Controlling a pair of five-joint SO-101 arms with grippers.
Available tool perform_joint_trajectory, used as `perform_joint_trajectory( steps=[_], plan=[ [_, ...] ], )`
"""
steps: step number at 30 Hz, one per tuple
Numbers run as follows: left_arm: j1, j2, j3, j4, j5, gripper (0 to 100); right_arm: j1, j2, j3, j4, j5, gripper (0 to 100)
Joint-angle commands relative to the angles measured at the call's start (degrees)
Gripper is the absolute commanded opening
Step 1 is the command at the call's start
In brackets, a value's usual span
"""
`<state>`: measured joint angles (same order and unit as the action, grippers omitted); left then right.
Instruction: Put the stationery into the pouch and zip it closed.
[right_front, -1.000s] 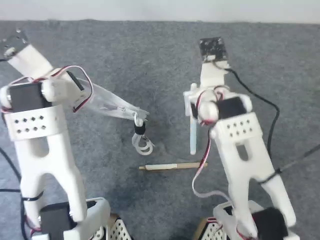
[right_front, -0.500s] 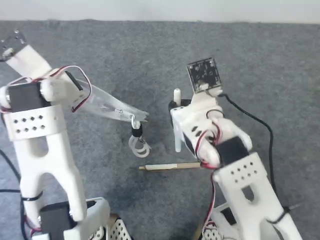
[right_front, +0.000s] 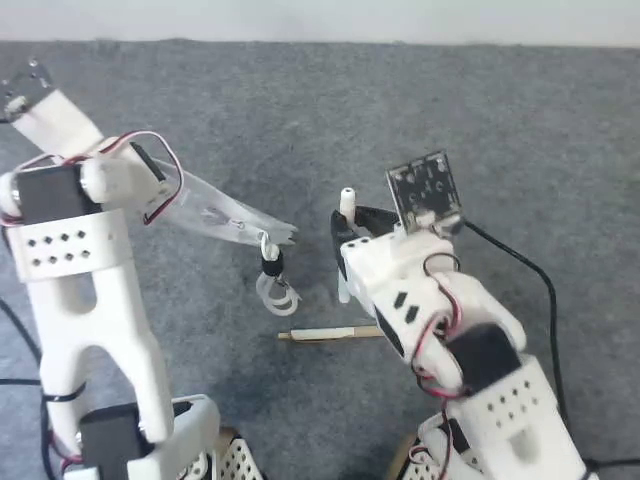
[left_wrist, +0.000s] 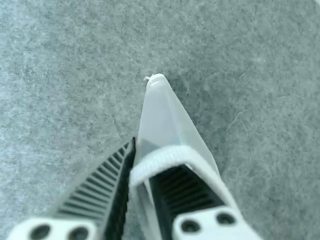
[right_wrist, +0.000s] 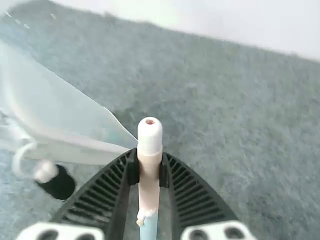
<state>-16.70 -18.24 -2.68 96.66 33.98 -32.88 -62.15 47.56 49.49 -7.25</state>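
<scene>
Over at the middle of the grey table (right_front: 520, 120), the right arm had swung toward nine o'clock since a second ago and dropped lower in the high view. It carried the right gripper (right_front: 347, 228) up close to the pouch (right_front: 225, 212). The pen (right_front: 346, 205) stood white end up, slightly tilted, at three o'clock of the pouch's tip, near it but apart. The right gripper (right_wrist: 149, 157) was pinching the pen (right_wrist: 149, 136) between both fingers. The left arm had not budged: the left gripper (left_wrist: 146, 156) stayed clamped on the clear pouch (left_wrist: 162, 115), holding it out toward four o'clock. The zip pull (right_front: 277, 278) dangled from its tip. At six o'clock of the pen, the pencil (right_front: 335, 333) lay flat exactly where it was.
</scene>
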Motion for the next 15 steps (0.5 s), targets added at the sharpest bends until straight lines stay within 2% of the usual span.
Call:
perform_joint_trajectory(
  steps=[1, 9, 15],
  plan=[
    [-0.18, -2.2, -0.57, -1.23, -0.62, 1, -1.36, -6.11, 0.26, -1.01, -0.09, 0.6],
    [-0.18, -2.2, -0.57, -1.23, -0.62, 1, -3.03, -13.76, 1.85, -1.19, -0.09, 0.6],
    [-0.18, -2.2, -0.57, -1.23, -0.62, 1, -7.96, -15.25, 2.02, -1.54, -0.09, 0.6]
  ],
)
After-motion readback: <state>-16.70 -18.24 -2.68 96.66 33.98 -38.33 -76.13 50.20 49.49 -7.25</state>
